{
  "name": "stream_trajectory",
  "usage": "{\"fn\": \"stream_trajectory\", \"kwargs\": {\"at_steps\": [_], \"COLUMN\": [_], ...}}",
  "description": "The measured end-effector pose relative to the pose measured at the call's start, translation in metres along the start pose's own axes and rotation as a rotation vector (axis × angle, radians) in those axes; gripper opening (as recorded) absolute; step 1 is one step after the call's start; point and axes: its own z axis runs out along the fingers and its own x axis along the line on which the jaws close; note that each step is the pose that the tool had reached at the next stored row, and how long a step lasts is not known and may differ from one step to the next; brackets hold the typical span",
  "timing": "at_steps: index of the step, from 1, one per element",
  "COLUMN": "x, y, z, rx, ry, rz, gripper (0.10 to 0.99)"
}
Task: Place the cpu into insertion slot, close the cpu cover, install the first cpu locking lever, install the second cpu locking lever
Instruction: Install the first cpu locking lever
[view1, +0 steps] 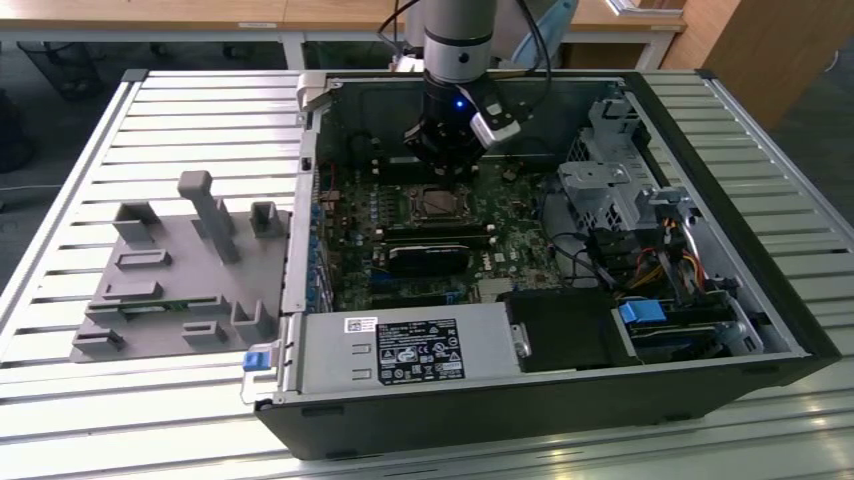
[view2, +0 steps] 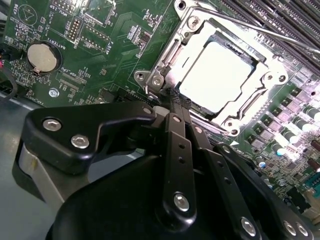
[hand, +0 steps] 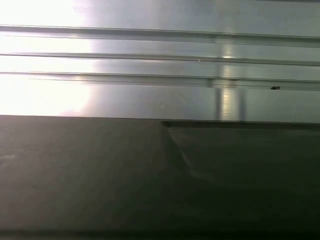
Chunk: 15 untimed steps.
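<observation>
Well off to the exterior view's left of the gripper (view1: 447, 158) a grey fixture (view1: 174, 270) stands on the slatted table (view1: 134, 420). The gripper itself hangs low inside the open computer case (view1: 561, 420), its fingers pressed together with nothing visible between them. Just beyond its tips, the cpu (view2: 217, 75) lies seated in the insertion slot (view1: 416, 204) with the cpu cover (view2: 197, 25) apparently folded down around it, so those two steps look done. A thin locking lever (view2: 260, 32) runs along the cover's far side, and I cannot tell whether either lever is latched.
</observation>
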Motion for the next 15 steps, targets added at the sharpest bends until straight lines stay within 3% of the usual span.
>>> {"fn": "stream_trajectory", "kwargs": {"at_steps": [7, 15], "x": [-0.0001, -0.0004], "y": [0.0017, 0.0019], "z": [0.0002, -0.0003], "rx": [-0.004, -0.029], "ry": [-0.0001, 0.0000], "rz": [0.000, 0.001], "gripper": [0.106, 0.106]}}
